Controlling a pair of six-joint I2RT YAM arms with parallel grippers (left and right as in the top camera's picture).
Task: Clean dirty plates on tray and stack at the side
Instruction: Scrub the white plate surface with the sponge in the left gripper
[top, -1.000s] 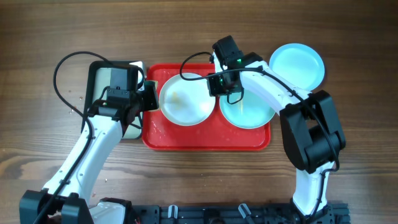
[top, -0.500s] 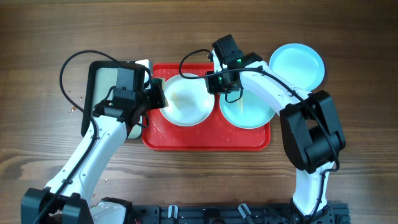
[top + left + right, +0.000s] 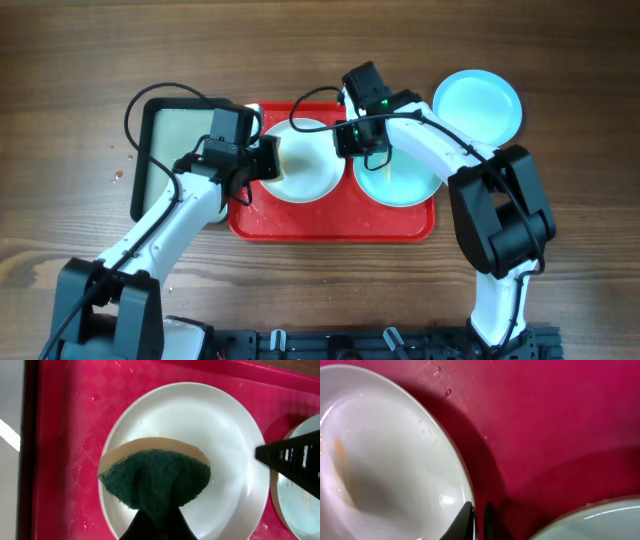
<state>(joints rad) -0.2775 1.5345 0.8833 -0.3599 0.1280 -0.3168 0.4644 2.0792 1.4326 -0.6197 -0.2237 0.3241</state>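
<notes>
Plates lie in three spots. We see the white plate (image 3: 312, 172) at the left centre of the red tray (image 3: 330, 225), one aqua plate (image 3: 400, 182) beside it on the tray's right, and a second aqua plate (image 3: 478, 105) off the tray on the bench (image 3: 560, 60), upper right of the frame.

Our left tool (image 3: 155, 516) pinches a sponge (image 3: 155, 477), green scouring face up over a tan layer. It hangs over the lower left of the white plate in the left wrist view.

Our right tool (image 3: 477, 517) has its fingers pressed together at that plate's right rim; we cannot tell whether the rim is caught between them. An orange smear (image 3: 340, 457) marks the plate.

A black-rimmed tray (image 3: 170, 135) lies left of the red one.
</notes>
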